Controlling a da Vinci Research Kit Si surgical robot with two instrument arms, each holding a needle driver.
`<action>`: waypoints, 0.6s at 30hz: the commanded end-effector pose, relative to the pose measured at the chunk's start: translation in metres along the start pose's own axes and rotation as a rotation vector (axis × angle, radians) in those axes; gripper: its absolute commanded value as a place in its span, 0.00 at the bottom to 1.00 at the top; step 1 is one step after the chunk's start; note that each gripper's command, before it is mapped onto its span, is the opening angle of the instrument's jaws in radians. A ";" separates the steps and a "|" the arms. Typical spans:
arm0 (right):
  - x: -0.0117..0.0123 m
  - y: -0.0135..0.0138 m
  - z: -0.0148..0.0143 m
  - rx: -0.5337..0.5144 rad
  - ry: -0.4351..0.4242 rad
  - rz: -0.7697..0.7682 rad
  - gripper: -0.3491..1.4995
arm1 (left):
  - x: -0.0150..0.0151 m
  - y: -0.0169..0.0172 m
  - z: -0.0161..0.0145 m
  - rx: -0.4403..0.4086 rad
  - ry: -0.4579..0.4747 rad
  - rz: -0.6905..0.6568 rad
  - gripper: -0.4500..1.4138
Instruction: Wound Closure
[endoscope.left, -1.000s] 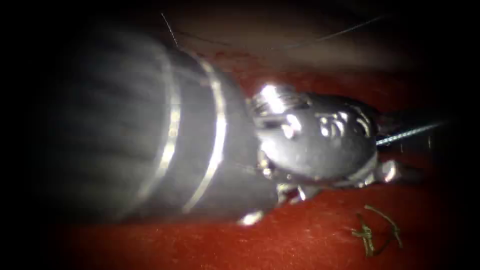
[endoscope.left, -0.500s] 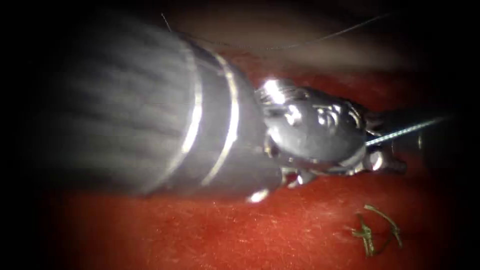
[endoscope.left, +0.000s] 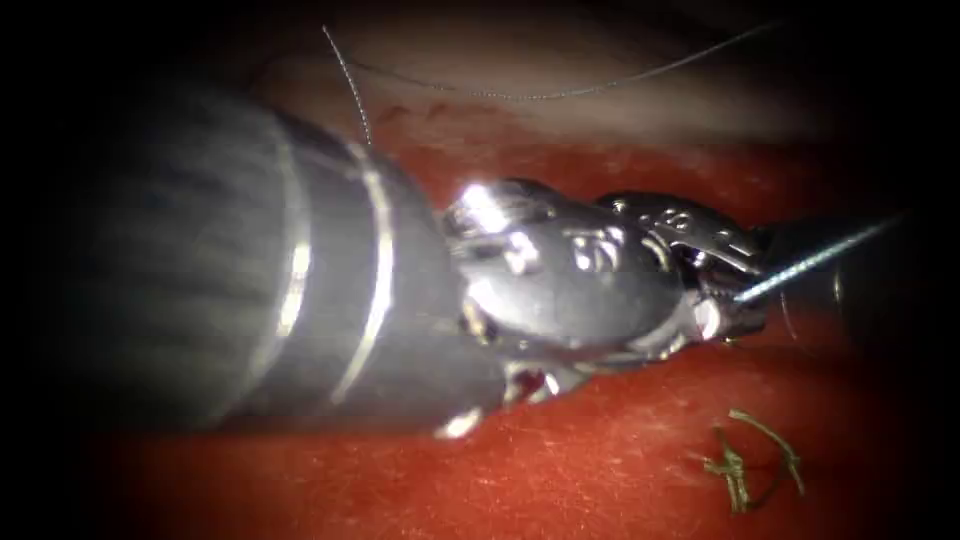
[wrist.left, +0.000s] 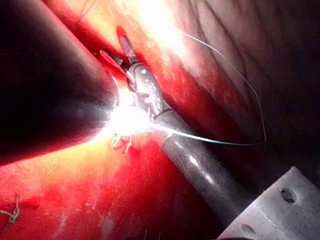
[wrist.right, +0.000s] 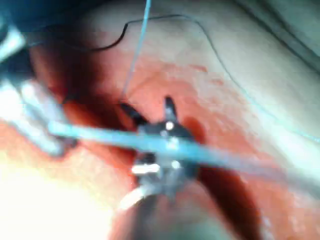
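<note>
Endoscope view has the left end effector (endoscope.left: 735, 295) closed on the thread (endoscope.left: 810, 262), which runs slack toward 2 o'clock over the tissue (endoscope.left: 600, 470), while the right end effector (wrist.right: 147, 106) gapes empty, so any pull, I judge, should be gentle and in line with the strand.

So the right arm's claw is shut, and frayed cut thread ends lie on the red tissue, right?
Not quite: the right arm's small metal claw is open and empty, per the right wrist view. The frayed cut thread ends do lie on the red tissue.
</note>
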 end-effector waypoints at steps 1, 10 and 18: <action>-0.0005 -0.0003 0.0006 0.004 0.000 0.000 0.94 | -0.0003 0.0000 -0.0003 -0.017 0.022 -0.023 0.05; -0.0010 -0.0015 -0.0004 0.141 -0.024 -0.006 0.92 | -0.0036 -0.0045 -0.0074 -0.075 0.205 -0.236 0.05; -0.0006 -0.0037 -0.0020 0.305 -0.006 0.013 0.92 | -0.0071 -0.0104 -0.0121 -0.032 0.293 -0.284 0.05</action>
